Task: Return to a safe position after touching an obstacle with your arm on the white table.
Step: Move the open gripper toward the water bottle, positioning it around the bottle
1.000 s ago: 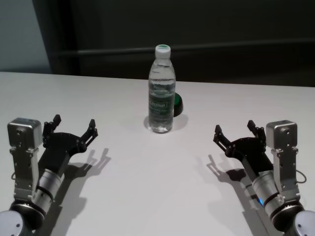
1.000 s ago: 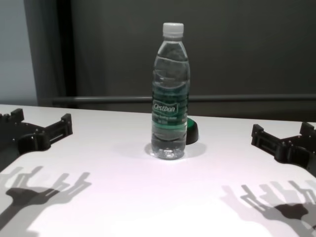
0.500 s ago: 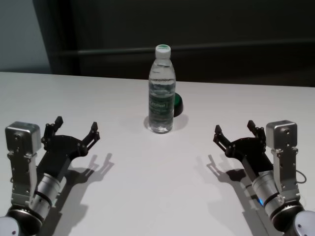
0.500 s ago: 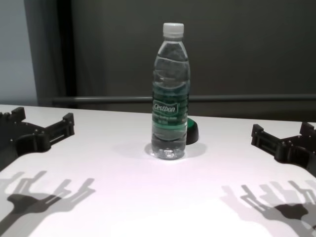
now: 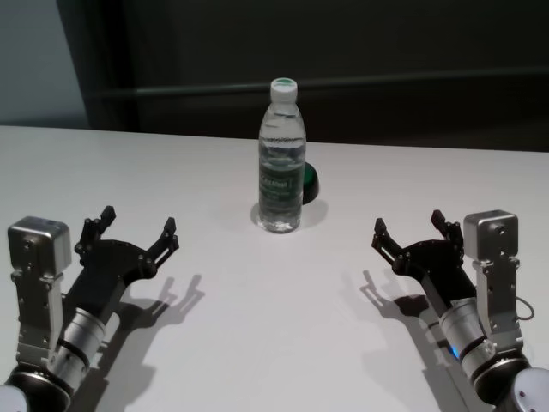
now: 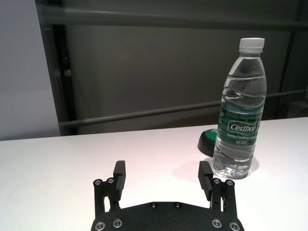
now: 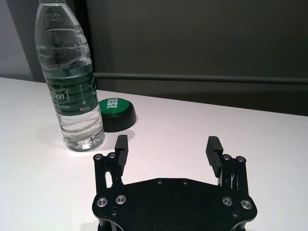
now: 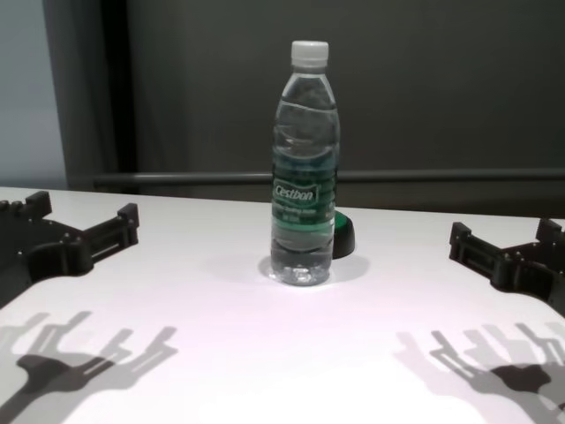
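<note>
The obstacle, a tall clear water bottle (image 5: 281, 163) with a white cap and green label, stands upright mid-table on the white table (image 5: 257, 326). My left gripper (image 5: 138, 220) hovers open low over the table's near left, well short of the bottle and apart from it. In the left wrist view the bottle (image 6: 240, 115) stands beyond the open left gripper (image 6: 161, 168) and off to one side. My right gripper (image 5: 408, 221) rests open at the near right, also clear of the bottle (image 7: 70, 82). Neither gripper holds anything.
A small dark dome with a green top (image 5: 310, 182) sits just behind and to the right of the bottle, close to its base. A dark wall with a horizontal rail (image 8: 177, 178) runs behind the table's far edge.
My left gripper has drifted a little to the right and toward the near edge, still open. The right arm and the bottle have not moved.
</note>
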